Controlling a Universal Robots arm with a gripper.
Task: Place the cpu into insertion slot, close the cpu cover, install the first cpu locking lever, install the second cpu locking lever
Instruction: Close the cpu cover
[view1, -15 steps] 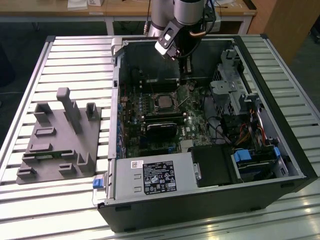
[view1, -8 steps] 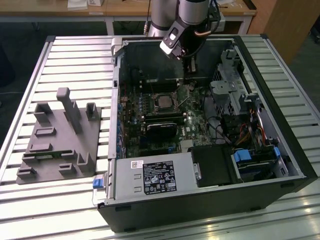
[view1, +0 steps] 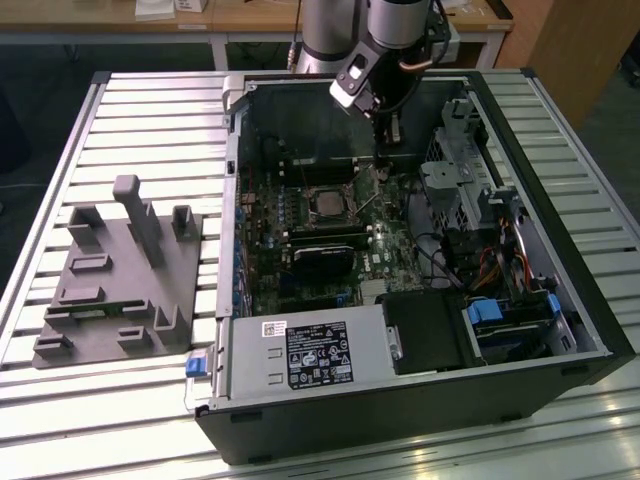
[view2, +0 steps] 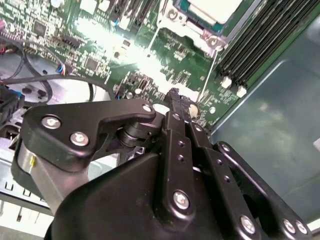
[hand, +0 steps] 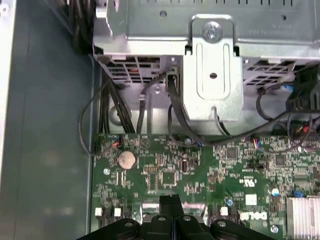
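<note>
the cpu (view1: 326, 204) lies in the insertion slot (view1: 308, 192). at its two o'clock in the exterior view, the claw (view1: 384, 158) hovers, pinched closed and empty, seemingly to nudge a locking lever (view2: 206, 75).

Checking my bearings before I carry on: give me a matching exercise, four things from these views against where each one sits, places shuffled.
Things:
1 cpu
2 claw
3 grey fixture block
4 black label

Places:
A on the slatted table, to the exterior view's left of the case
B on the silver box inside the case
C in the insertion slot on the green board
D over the board, just to the exterior view's right of the slot

Pairs: 1-C, 2-D, 3-A, 4-B
</note>
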